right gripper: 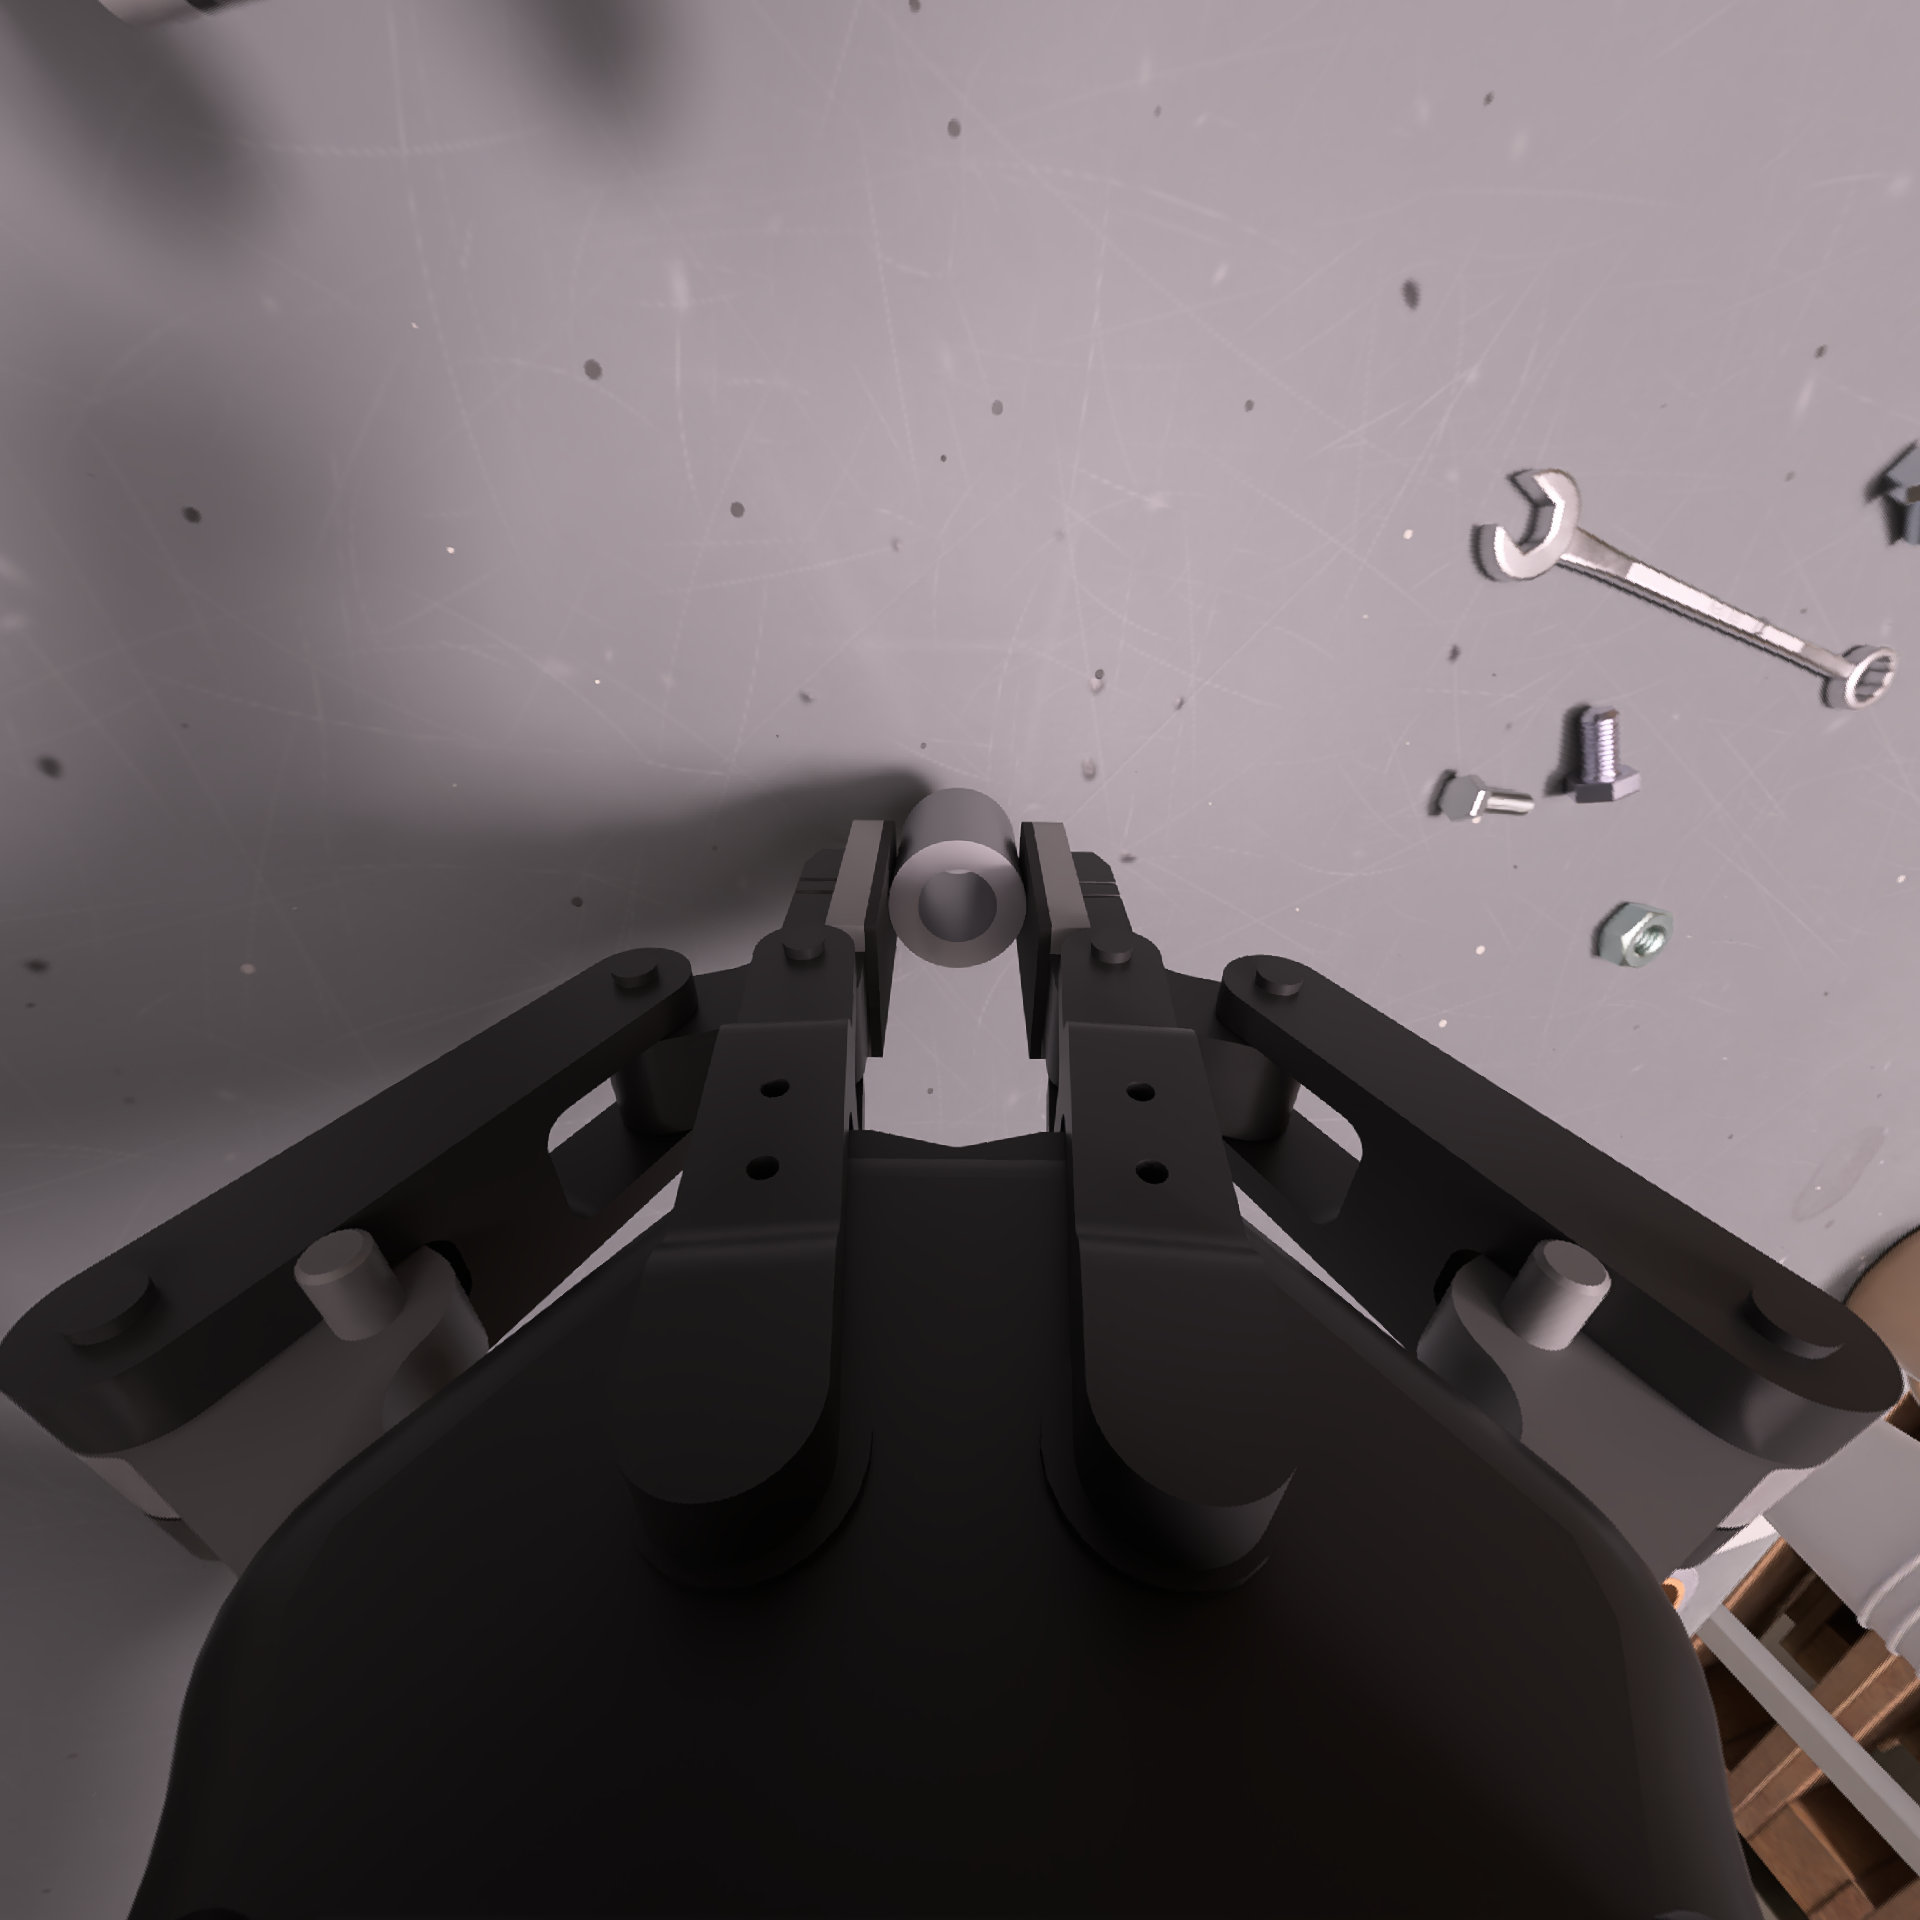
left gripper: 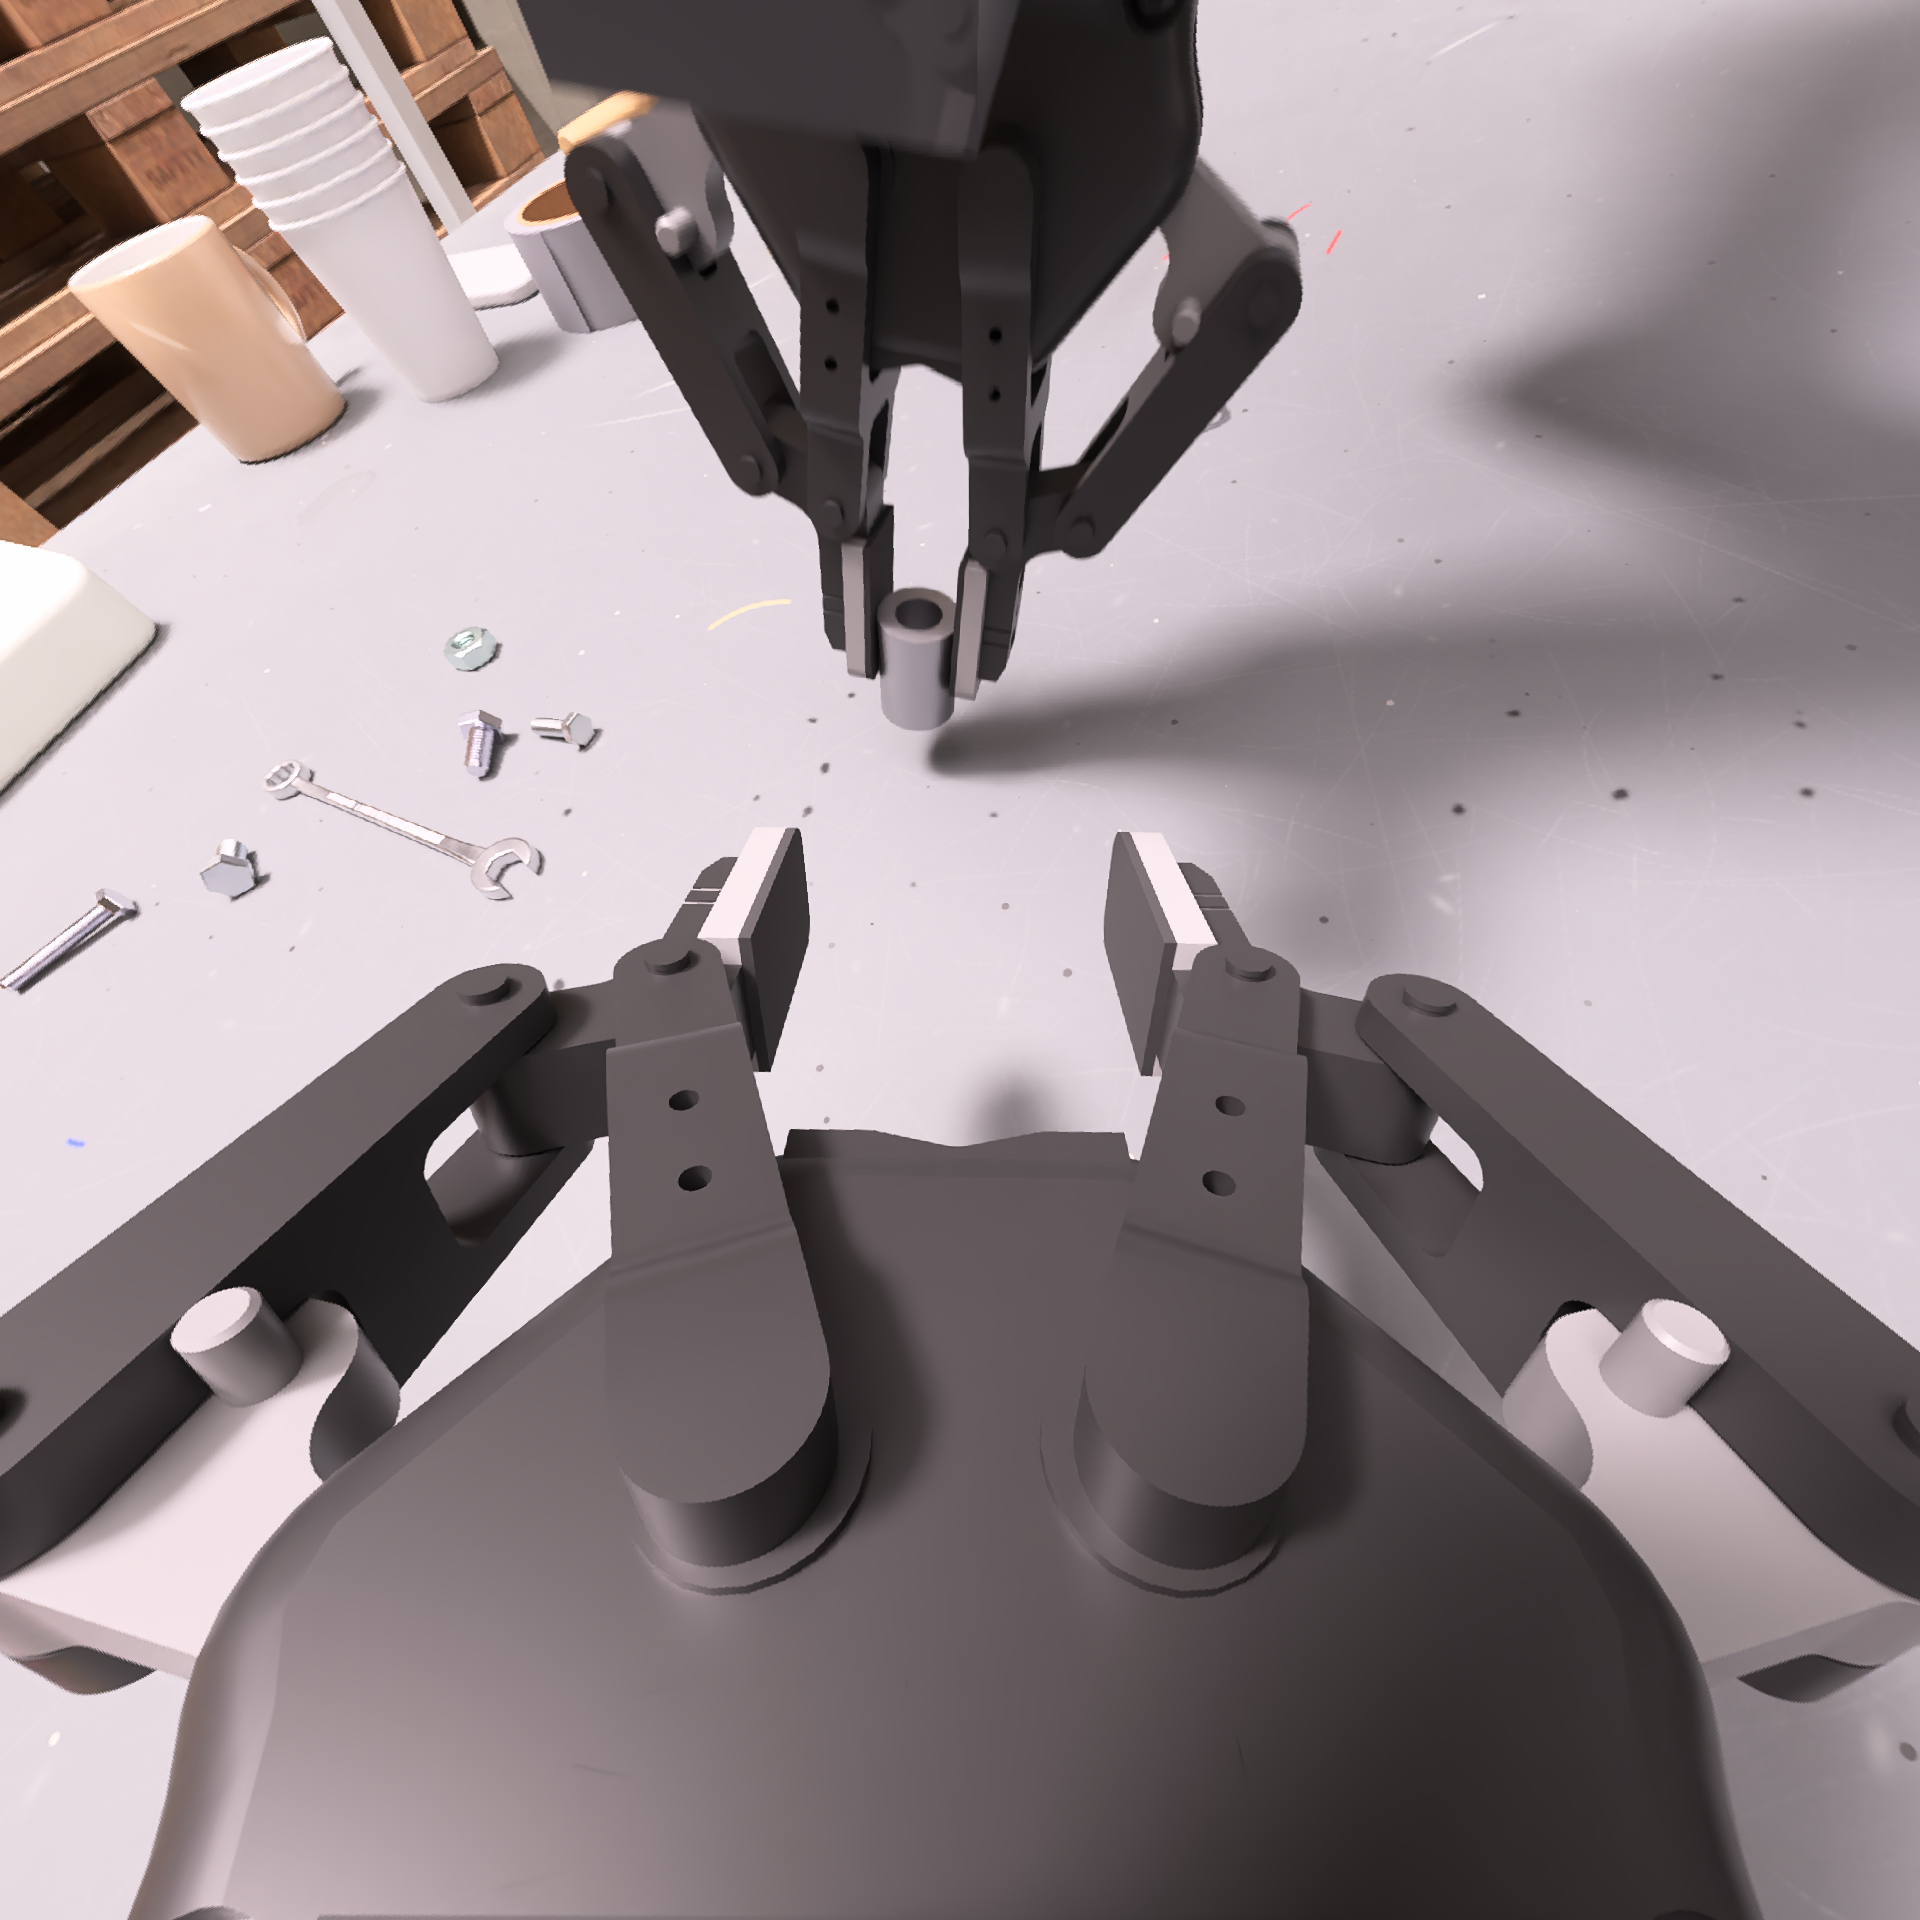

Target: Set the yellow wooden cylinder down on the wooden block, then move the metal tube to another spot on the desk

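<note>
- right gripper (right gripper: 956, 894) clamped on the metal tube (right gripper: 954, 896) — both pads flat against its sides, tube upright, bore facing the wrist camera
- from the left wrist view the same tube (left gripper: 916, 665) sits between the right gripper's (left gripper: 914, 649) pads, lower end sticking out below the fingertips; it looks to be just off the desk (left gripper: 1351, 935), with its shadow a little to the right, though contact can't be ruled out
- left gripper (left gripper: 956, 914) is spread wide, nothing between the fingers, hanging above bare desk with its tips pointing toward the tube, well short of it
- yellow wooden cylinder and wooden block: not seen in either view, so can't say where they are
- desk clutter on the left side of the left wrist view: wrench (left gripper: 400, 828), a nut (left gripper: 471, 649), two short bolts (left gripper: 481, 740) side by side, a hex-head fastener (left gripper: 229, 869) beside the wrench's ring end, a long bolt (left gripper: 68, 940) near the frame edge
- same wrench (right gripper: 1683, 603), nut (right gripper: 1634, 935) and short bolts (right gripper: 1595, 755) show on the right of the right wrist view — all well apart from the tube
- far corner of the desk: stack of white paper cups (left gripper: 343, 218), beige mug (left gripper: 203, 338) beside it, roll of grey tape (left gripper: 566, 260) partly hidden behind the right gripper
- white tray-like thing (left gripper: 57, 634) cut off at the left edge, can't tell what it is
- wooden crates (left gripper: 94, 135) beyond the desk edge
</note>
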Robot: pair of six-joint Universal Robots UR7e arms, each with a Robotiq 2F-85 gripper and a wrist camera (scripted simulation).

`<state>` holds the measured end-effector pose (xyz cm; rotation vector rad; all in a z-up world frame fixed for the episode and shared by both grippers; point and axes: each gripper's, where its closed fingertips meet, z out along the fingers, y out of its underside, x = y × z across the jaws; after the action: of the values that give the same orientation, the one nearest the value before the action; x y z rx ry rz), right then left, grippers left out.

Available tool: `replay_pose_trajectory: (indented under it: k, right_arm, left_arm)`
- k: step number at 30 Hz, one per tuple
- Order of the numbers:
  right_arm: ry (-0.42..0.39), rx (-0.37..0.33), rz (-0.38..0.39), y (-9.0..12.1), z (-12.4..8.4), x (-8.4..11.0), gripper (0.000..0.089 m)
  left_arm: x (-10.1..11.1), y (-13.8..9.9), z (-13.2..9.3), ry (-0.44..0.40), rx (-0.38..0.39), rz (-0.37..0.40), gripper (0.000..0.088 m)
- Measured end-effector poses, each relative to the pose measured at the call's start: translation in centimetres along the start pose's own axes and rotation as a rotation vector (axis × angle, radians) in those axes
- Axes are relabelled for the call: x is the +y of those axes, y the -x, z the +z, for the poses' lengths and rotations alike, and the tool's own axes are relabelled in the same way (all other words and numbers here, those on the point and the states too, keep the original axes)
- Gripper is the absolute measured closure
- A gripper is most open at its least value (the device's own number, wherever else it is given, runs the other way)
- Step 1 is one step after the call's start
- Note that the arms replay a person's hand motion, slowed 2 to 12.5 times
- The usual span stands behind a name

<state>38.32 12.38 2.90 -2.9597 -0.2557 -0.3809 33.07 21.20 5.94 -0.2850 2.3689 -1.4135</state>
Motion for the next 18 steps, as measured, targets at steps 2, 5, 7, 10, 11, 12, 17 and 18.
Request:
replay_pose_trajectory:
  k: [2,5,7,10,11,12,17,18]
  right_arm:
    - [-0.018,0.001,0.007,-0.1,-0.8,-0.1,0.0683]
    - [-0.048,0.004,0.022,-0.5,-2.2,-0.2,0.0683]
    - [-0.066,0.01,0.035,-0.8,-3.3,-0.1,0.0683]
    - [-0.08,0.032,0.058,-1.7,-5.1,0.4,0.0683]
    - [-0.082,0.042,0.066,-2.0,-5.7,0.7,0.0683]
    - [-0.083,0.053,0.075,-2.4,-6.3,1.0,0.0683]
    - [-0.068,0.103,0.132,-4.3,-9.0,3.2,0.0683]
    - [-0.061,0.111,0.145,-4.7,-9.5,3.8,0.0683]
  left_arm:
    - [0.0,0.0,0.0,-0.001,0.0,-0.001,0.0364]
    - [0.0,0.0,0.0,-0.002,0.0,-0.001,0.0365]
    - [-0.1,0.0,0.0,-0.003,0.001,-0.002,0.0365]
    - [-0.1,0.0,0.0,-0.004,0.001,-0.002,0.0365]
    - [-0.1,0.0,0.0,-0.004,0.001,-0.002,0.0365]
    - [-0.1,0.0,0.0,-0.005,0.001,-0.002,0.0365]
    - [-0.1,0.0,0.0,-0.007,0.0,-0.003,0.0365]
    - [-0.2,0.0,-0.1,-0.008,0.0,-0.003,0.0365]
